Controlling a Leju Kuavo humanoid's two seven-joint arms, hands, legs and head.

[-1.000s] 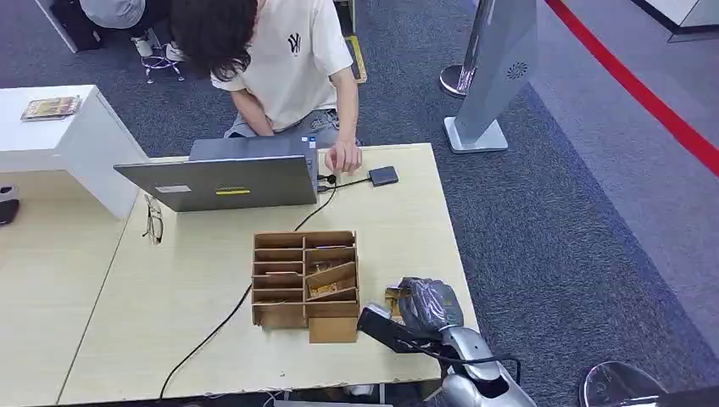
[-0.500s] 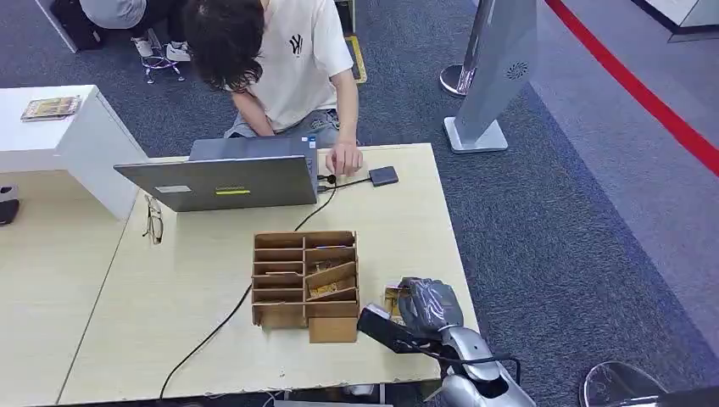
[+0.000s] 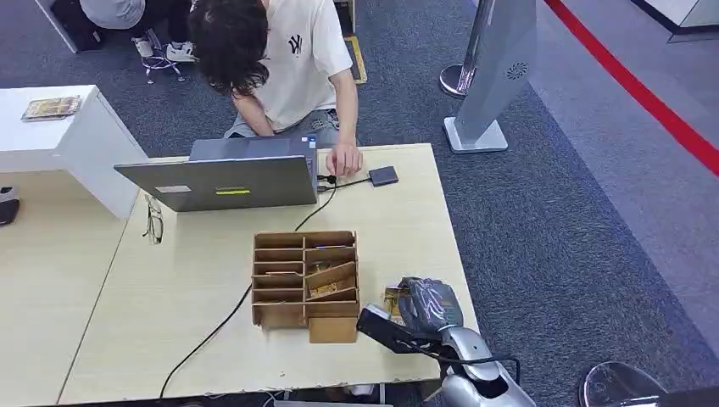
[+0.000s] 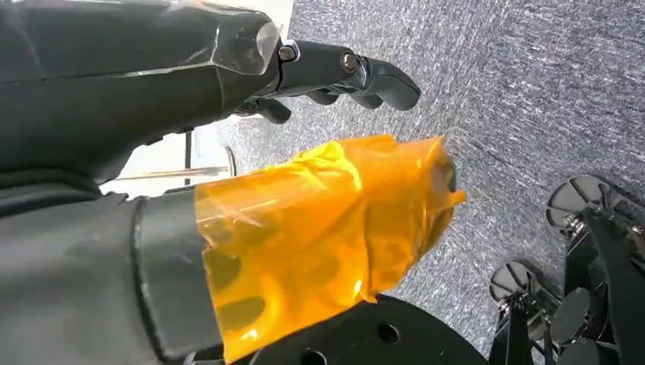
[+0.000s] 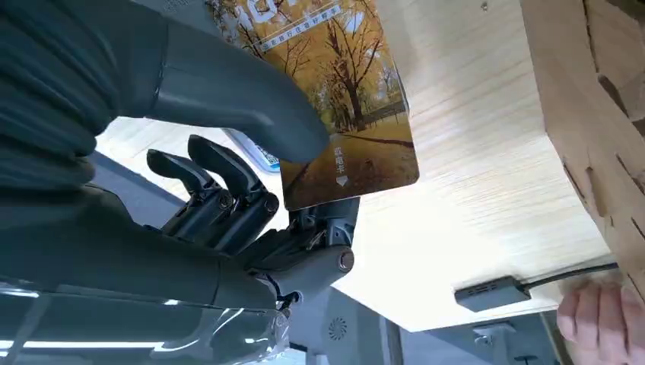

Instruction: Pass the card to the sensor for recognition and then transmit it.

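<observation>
**Card pinched in the right hand, sensor far across the table**

Nearest the camera, the card is held by the right hand: it is pinched between the thick thumb on its printed face and a finger beneath, while the other dark fingers are curled below it and apart from it. The card, printed with autumn trees, juts out past the thumb tip over the pale table, just beside the wall of the cardboard organiser. It is judged to be light, thin, stiff and rather slick; the grip is best kept at one end, as now, so that the free end and flat face can be offered to the reader. A slight turn in so small a pinch could let it slide.

The left hand is seen hanging above the grey carpet, with nothing between its fingers, which are curled loosely; an orange film is wrapped over its thumb.

Well beyond the fingertips, past the organiser, a small dark sensor lies on its cable near the table's far edge. Just beside it rests a person's hand, next to a laptop. The pass to the sensor is judged not yet made.
</observation>
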